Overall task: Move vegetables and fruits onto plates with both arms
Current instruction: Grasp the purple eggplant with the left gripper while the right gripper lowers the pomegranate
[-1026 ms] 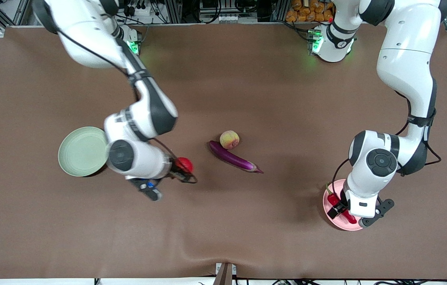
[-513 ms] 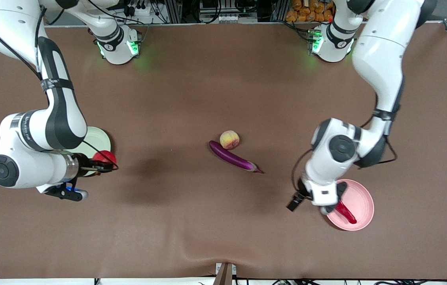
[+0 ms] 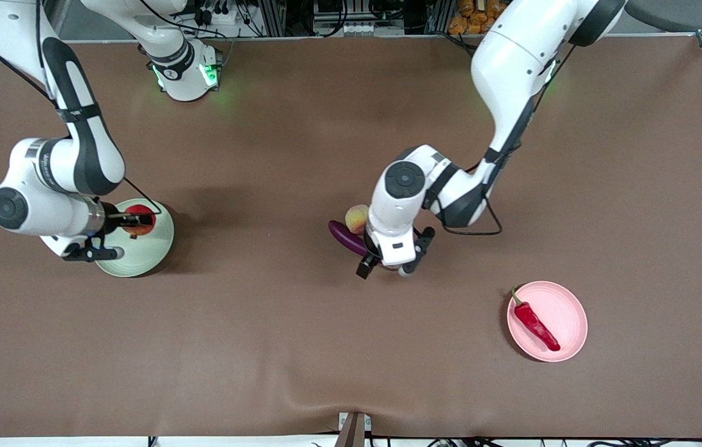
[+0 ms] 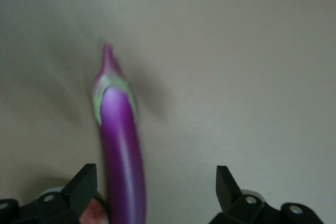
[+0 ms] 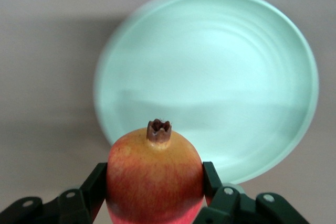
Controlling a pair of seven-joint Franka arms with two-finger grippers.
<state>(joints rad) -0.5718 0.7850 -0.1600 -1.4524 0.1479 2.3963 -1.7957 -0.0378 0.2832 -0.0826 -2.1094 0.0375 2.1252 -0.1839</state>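
Note:
My right gripper (image 3: 132,221) is shut on the round red fruit (image 5: 155,177), holding it over the pale green plate (image 5: 210,77); the front view shows the fruit (image 3: 140,223) above that plate (image 3: 153,249). My left gripper (image 4: 156,182) hangs open over the purple eggplant (image 4: 121,145), which runs between its fingers, close to one of them. In the front view that gripper (image 3: 387,268) hides the stem half of the eggplant (image 3: 343,236). The peach (image 3: 357,217) touches the eggplant. The red chili pepper (image 3: 534,320) lies on the pink plate (image 3: 565,304).
Brown cloth covers the whole table (image 3: 301,347). The green plate sits toward the right arm's end, the pink plate toward the left arm's end and nearer the front camera. Both arm bases (image 3: 183,68) stand along the table's back edge.
My right arm carried the red fruit from mid-table to above the green plate. My left arm left the pink plate, where the chili stays, and swung over the eggplant.

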